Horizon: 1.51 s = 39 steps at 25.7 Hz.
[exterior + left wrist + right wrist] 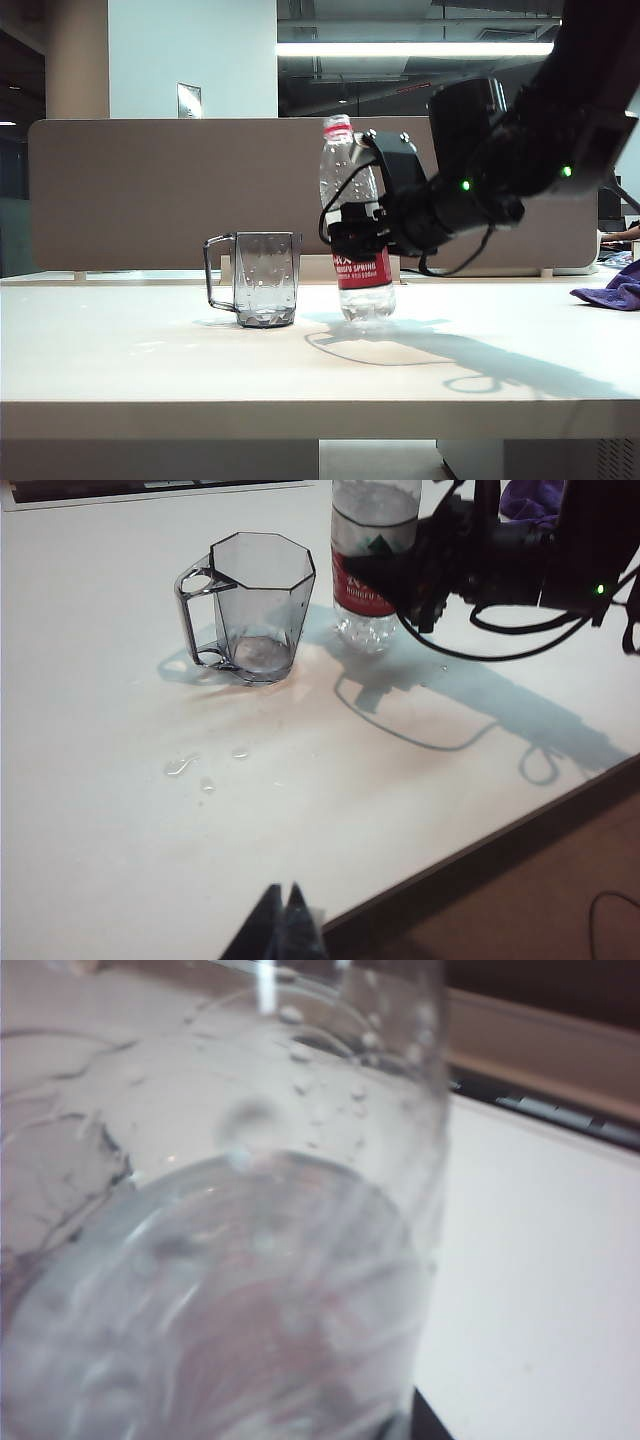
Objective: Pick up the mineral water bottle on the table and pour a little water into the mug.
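Observation:
The mineral water bottle (352, 175) stands upright on or just above the white table (150, 360), right of the mug (266, 278). My right gripper (358, 235) reaches in from the right and is opening around the bottle's middle, above the red label. In the left wrist view, the bottle (372, 540) and right gripper (420, 570) are beside the smoky faceted mug (260, 605), whose handle points away from the bottle. The right wrist view is filled by the clear bottle (230, 1290); one dark finger (428, 1422) shows. My left gripper (283, 920) hangs shut near the table's front edge, away from both.
A purple cloth (612, 290) lies at the table's far right. The grey-brown divider panel (130, 190) runs along the back. Water drops (190, 770) sit on the table in front of the mug. A black cable loops from the right arm.

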Available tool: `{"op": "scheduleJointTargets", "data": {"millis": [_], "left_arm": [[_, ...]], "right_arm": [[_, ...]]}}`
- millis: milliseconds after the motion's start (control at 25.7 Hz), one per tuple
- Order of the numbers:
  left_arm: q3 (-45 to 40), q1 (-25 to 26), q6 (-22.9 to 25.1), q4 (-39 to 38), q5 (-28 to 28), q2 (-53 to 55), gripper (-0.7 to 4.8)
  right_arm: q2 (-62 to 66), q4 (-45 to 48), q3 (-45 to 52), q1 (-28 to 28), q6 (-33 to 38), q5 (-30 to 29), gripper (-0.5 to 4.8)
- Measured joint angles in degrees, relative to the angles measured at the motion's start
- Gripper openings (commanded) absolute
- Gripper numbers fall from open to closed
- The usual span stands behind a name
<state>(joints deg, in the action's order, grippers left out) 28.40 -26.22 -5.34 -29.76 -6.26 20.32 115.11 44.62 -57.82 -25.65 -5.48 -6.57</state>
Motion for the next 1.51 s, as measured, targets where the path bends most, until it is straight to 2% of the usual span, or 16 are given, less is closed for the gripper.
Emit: {"op": "scheduleJointTargets", "data": {"millis": [194,388,544,583,621,777,816,1126,1360,1398,1437,1476,1515], "left_arm": [[0.0,0.0,0.0,0.0,0.0,0.0,-0.05],[0.0,0.0,0.0,0.0,0.0,0.0,-0.05],[0.0,0.0,0.0,0.0,0.0,0.0,-0.05],[0.0,0.0,0.0,0.0,0.0,0.0,-0.05],[0.0,0.0,0.0,0.0,0.0,0.0,-0.05],[0.0,0.0,0.0,0.0,0.0,0.0,-0.05],[0.0,0.0,0.0,0.0,0.0,0.0,-0.05],[0.0,0.0,0.0,0.0,0.0,0.0,-0.05],[0.0,0.0,0.0,0.0,0.0,0.0,-0.05],[0.0,0.0,0.0,0.0,0.0,0.0,-0.05],[0.0,0.0,0.0,0.0,0.0,0.0,-0.05],[0.0,0.0,0.0,0.0,0.0,0.0,-0.05],[0.0,0.0,0.0,0.0,0.0,0.0,-0.05]], "right_arm": [[1.7,7.5,1.9,0.0,7.8,-0.2,2.52],[3.3,10.0,2.3,0.0,9.7,-2.2,2.53],[3.7,10.5,2.3,0.0,9.8,-2.5,2.75],[3.7,10.6,2.3,0.0,9.8,-2.5,3.24],[3.7,10.6,2.3,0.0,9.8,-3.1,4.00],[3.7,10.4,2.3,0.0,10.0,-4.0,4.53],[3.7,10.4,2.3,0.0,10.0,-4.0,4.79],[2.9,10.3,4.6,0.0,10.7,-4.0,4.79],[-5.9,13.0,16.7,0.0,10.8,-2.0,4.79],[-7.8,13.1,18.7,0.0,10.8,-1.5,4.20],[-9.4,13.0,20.2,0.0,10.8,-1.3,3.07],[-11.8,12.9,22.1,0.0,10.9,-1.2,1.29],[-15.2,13.0,24.7,0.0,10.8,-1.2,0.41]]}}
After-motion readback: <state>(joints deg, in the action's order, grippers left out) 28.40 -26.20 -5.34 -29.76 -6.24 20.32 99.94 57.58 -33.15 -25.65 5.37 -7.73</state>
